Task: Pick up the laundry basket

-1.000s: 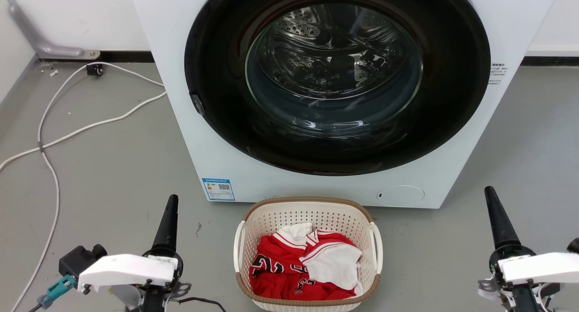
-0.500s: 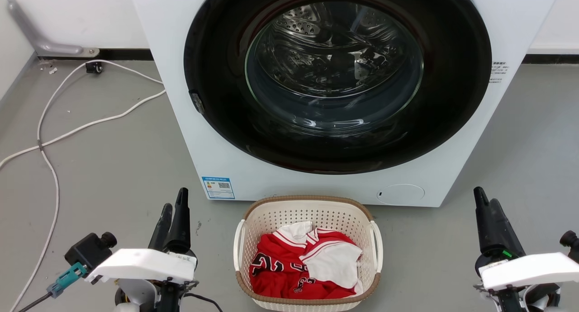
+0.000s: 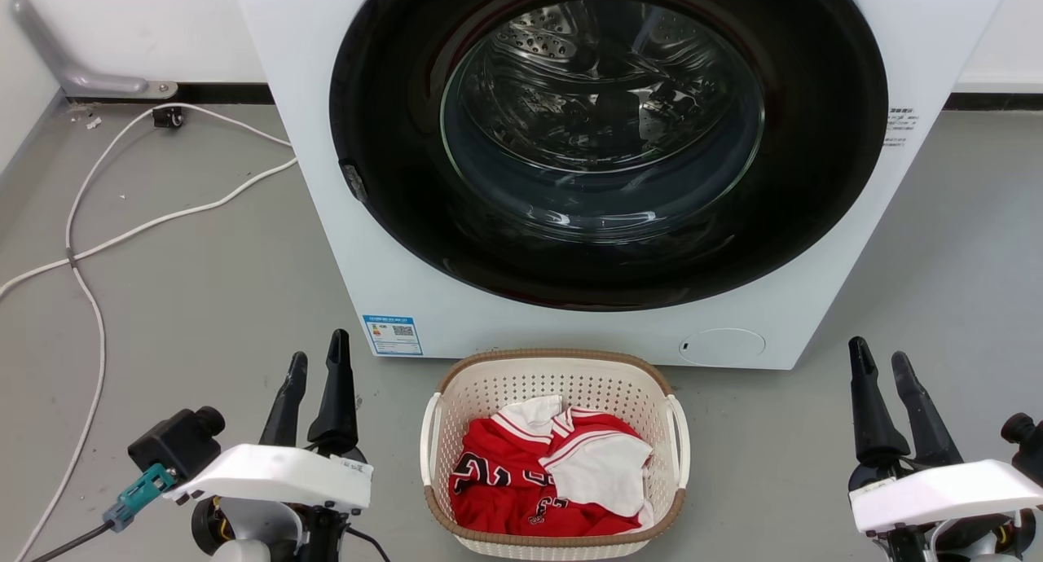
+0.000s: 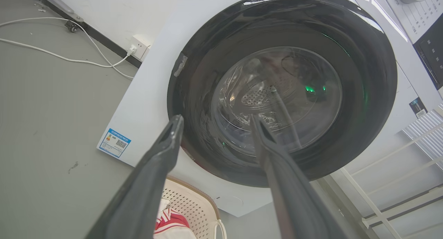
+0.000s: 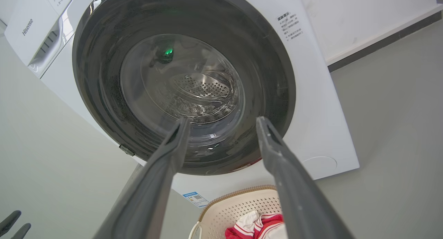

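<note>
1. Laundry basket point(image 3: 562, 385): it stands on the grey floor point(image 3: 204, 301), close in front of the washing machine point(image 3: 815, 301) and below its round glass door point(image 3: 603, 138). In the head view it sits at bottom centre, between the two grippers and touched by neither. Whether its far rim meets the machine cannot be told.
2. Contents: a red and white garment point(image 3: 505, 464) lies crumpled inside, below the brown rim. The left handle point(image 3: 425, 440) and right handle point(image 3: 682, 440) are both free.
3. Left gripper point(image 3: 319, 346): it is spread and empty, and is held to the basket's left, near the left handle but apart from it. Its tips point toward the machine. In the left wrist view its two dark fingers point(image 4: 155, 169) frame the door, and a corner of the basket shows low between them.
4. Right gripper point(image 3: 877, 350): its fingers are likewise parted, with nothing between them. It is held well out to the basket's right — farther from its handle than the left gripper is from its own.
5. Surroundings: a white cable point(image 3: 163, 220) trails over the floor left of the machine. A blue label point(image 3: 393, 336) sits at the machine's lower left corner.
</note>
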Controlling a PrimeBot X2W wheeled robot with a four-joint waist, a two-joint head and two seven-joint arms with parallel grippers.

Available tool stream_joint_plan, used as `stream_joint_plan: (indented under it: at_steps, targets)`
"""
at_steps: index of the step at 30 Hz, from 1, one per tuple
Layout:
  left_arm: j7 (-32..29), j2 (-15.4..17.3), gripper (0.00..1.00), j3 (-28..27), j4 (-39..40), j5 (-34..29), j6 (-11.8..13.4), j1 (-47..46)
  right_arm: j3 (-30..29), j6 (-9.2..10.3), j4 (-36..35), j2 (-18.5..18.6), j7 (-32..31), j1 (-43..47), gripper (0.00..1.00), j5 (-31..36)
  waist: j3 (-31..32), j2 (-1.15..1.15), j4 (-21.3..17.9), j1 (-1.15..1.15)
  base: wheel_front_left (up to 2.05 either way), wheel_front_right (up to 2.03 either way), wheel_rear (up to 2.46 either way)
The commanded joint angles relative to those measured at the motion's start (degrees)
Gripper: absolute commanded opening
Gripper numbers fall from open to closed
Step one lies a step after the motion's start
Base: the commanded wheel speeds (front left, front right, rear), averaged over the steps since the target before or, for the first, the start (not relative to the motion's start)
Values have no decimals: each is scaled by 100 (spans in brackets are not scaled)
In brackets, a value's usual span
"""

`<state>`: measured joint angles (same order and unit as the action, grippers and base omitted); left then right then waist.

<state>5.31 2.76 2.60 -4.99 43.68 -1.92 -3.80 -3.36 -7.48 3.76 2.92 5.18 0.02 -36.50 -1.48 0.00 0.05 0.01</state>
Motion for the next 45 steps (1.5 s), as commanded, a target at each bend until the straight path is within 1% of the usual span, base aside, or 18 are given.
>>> stream_joint_plan:
  at_steps: [1, 21, 45]
  targets:
    - [67, 15, 100, 16, 115, -214, 29, -2, 5, -2, -118, 6, 77, -5, 100, 212, -2, 0, 1, 0, 0, 0, 0]
    - [382, 16, 100, 200, 312, -1520, 161, 80, 21, -1, -361, 2, 400, 153, 100, 1537, -68, 0, 6, 0, 0, 0, 0]
    - [703, 16, 100, 343, 425, -2790, 307, 175, -11, -1, -582, -2, 708, 315, 100, 2876, -132, 0, 1, -1, 0, 0, 0]
